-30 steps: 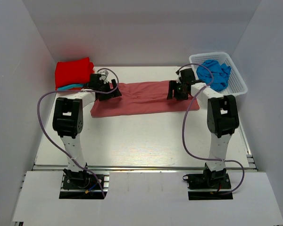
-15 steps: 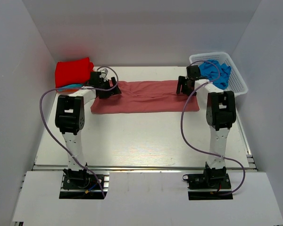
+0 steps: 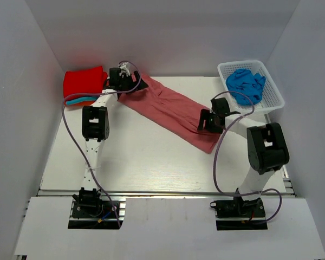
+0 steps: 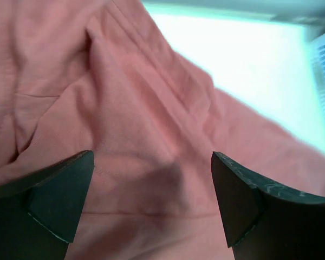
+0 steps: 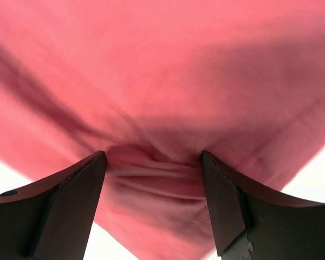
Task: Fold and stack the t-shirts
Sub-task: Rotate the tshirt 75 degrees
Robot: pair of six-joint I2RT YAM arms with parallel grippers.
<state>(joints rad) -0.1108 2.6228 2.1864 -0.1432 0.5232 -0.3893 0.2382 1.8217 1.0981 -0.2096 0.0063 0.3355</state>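
Note:
A dusty rose-red t-shirt (image 3: 170, 108), folded into a long strip, stretches diagonally from back left to front right. My left gripper (image 3: 136, 82) is open at its back-left end, by the back wall. My right gripper (image 3: 205, 120) is open at its front-right end. In the left wrist view the shirt (image 4: 151, 97) fills the space between my gripper's (image 4: 151, 158) fingers. In the right wrist view bunched cloth (image 5: 162, 65) sits in my gripper (image 5: 153, 158). A folded bright red shirt (image 3: 85, 82) lies on a turquoise one (image 3: 78, 101) at back left. The thin edge of an orange shirt shows under them.
A white lattice basket (image 3: 276, 96) at the back right holds a crumpled bright blue shirt (image 3: 246, 84). White walls close in the table on the left, back and right. Cables loop from both arms over the table.
The rose-red shirt has swung from lying straight across the table to a diagonal. My left gripper moved back and right with its end; my right gripper moved toward the front with the other end.

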